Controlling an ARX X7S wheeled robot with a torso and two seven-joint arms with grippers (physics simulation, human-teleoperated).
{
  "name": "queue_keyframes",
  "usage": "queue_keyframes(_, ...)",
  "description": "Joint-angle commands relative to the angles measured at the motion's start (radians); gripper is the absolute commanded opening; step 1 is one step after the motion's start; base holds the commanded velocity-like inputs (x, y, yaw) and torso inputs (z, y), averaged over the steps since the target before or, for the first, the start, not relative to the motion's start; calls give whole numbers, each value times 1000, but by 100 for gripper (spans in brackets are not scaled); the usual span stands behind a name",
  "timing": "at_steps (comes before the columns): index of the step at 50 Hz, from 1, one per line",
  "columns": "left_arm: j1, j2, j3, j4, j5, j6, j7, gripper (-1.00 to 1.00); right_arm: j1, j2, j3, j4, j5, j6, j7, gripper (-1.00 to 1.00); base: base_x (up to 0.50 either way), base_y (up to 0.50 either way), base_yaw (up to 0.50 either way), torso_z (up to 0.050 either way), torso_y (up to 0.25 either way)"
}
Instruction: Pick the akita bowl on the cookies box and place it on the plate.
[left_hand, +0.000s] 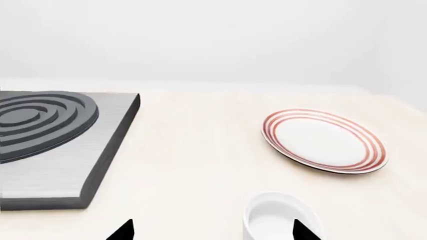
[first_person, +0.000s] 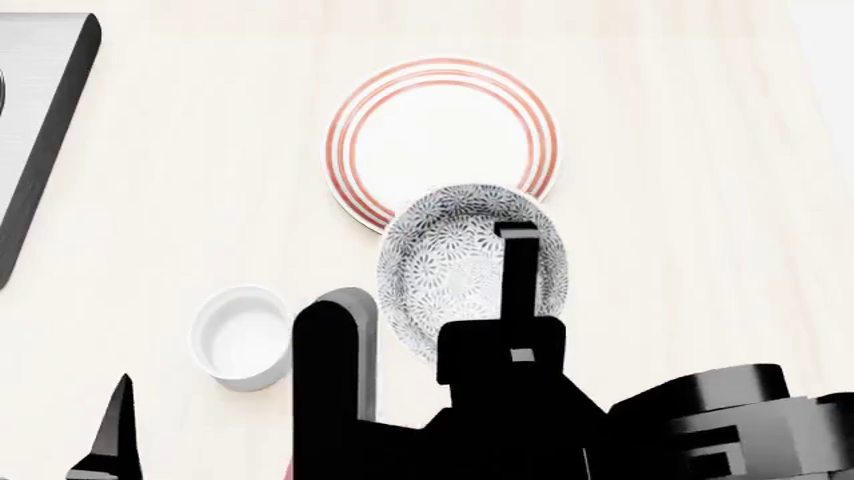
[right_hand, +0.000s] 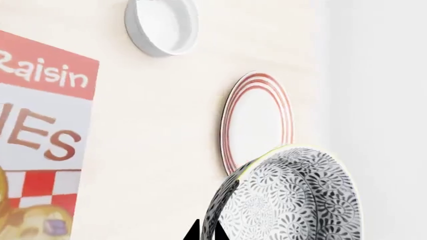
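STATE: right gripper (first_person: 514, 262) pinching bowl (first_person: 461, 262) rim, aloft | TARGET: plate (first_person: 441, 140) at 12 o'clock from bowl, edges overlapping in head view | LEFT: gripper (left_hand: 210, 232) spread, idle near cup (first_person: 243, 335)

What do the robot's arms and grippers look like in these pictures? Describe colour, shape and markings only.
Both are plain matte black and blocky. The right gripper has long flat rectangular fingers and a small grey square on its housing. The left gripper shows only pointed black fingertips. No cables visible.
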Motion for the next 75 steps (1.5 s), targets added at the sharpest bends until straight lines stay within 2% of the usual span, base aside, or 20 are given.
queue_keyframes(1,26,-14,18,19,7,43,34,100,-34,-9,45,134,-101,21,-47,-100,0,0,0,0,0)
queue_keyframes(8,38,-27,19,35,6,61,50,100,-65,-27,52,229,-149,5,-72,-100,0,0,0,0,0)
queue_keyframes(17,44,-36,20,44,3,77,63,100,-119,-66,87,456,-220,-49,-106,-100,0,0,0,0,0)
queue_keyframes(59,105,-71,52,36,29,176,132,100,-379,-357,184,1248,-415,-257,-203,-100,0,0,0,0,0)
queue_keyframes(68,115,-76,51,31,26,202,146,100,-419,-393,192,1285,-431,-292,-220,-100,0,0,0,0,0)
queue_keyframes(75,119,-78,48,29,13,213,154,100,-434,-405,191,1287,-440,-299,-227,-100,0,0,0,0,-203)
